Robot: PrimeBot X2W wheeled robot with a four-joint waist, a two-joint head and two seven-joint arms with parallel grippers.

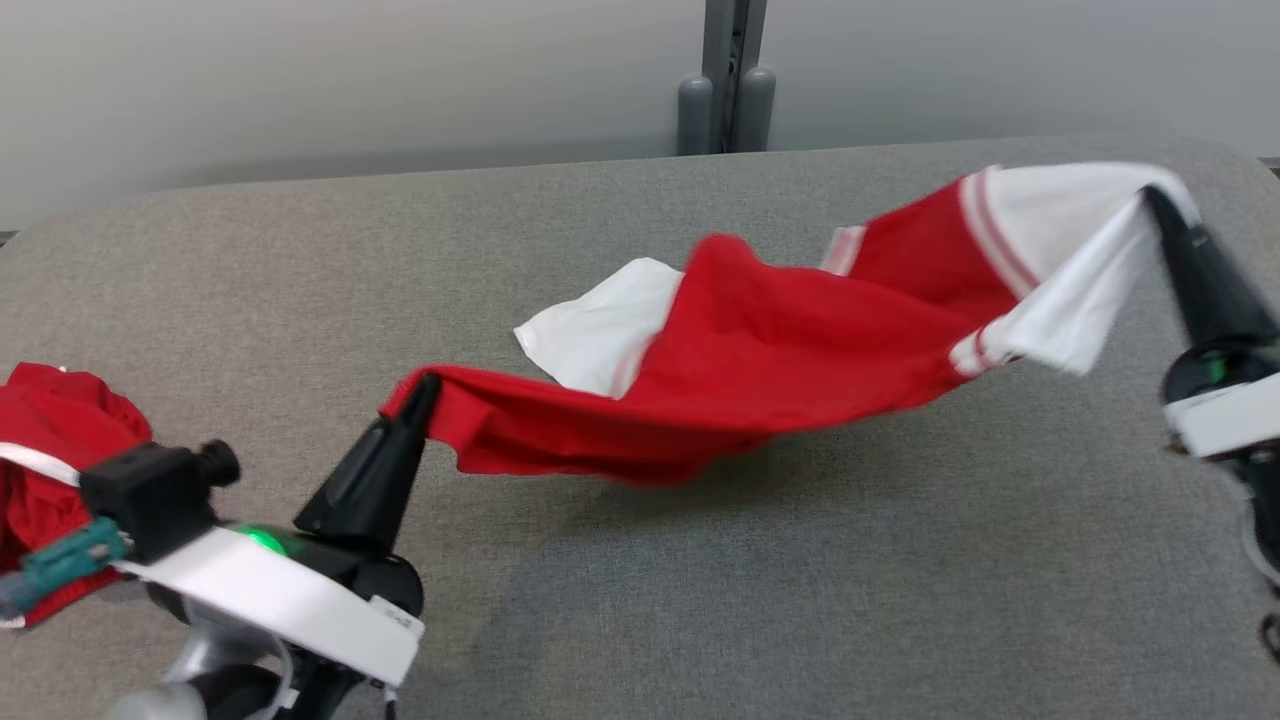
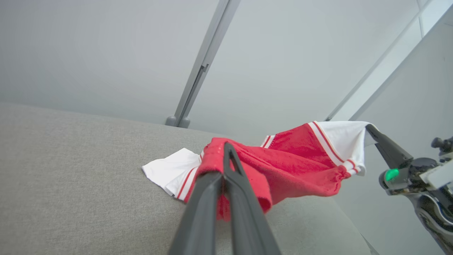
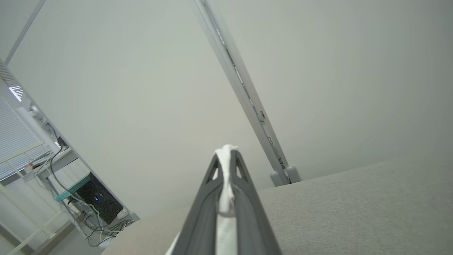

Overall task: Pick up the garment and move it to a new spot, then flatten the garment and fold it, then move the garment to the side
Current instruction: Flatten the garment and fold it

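The garment [image 1: 770, 350] is a red shirt with white, red-striped sleeves, stretched and sagging between my two grippers above the grey table [image 1: 700, 600]. My left gripper [image 1: 425, 385] is shut on its red hem at the lower left. My right gripper [image 1: 1150, 195] is shut on a white sleeve at the upper right. One white sleeve [image 1: 595, 330] lies on the table. In the left wrist view my left gripper [image 2: 226, 147] pinches red cloth of the garment [image 2: 300, 159], with the right gripper [image 2: 370, 127] beyond. In the right wrist view white fabric [image 3: 226, 184] sits between the right gripper's [image 3: 226, 150] closed fingers.
A second red garment [image 1: 50, 450] lies crumpled at the table's left edge beside my left arm. A grey post [image 1: 725, 90] stands behind the far edge of the table against a pale wall. Desks and cables [image 3: 70, 198] show far off in the right wrist view.
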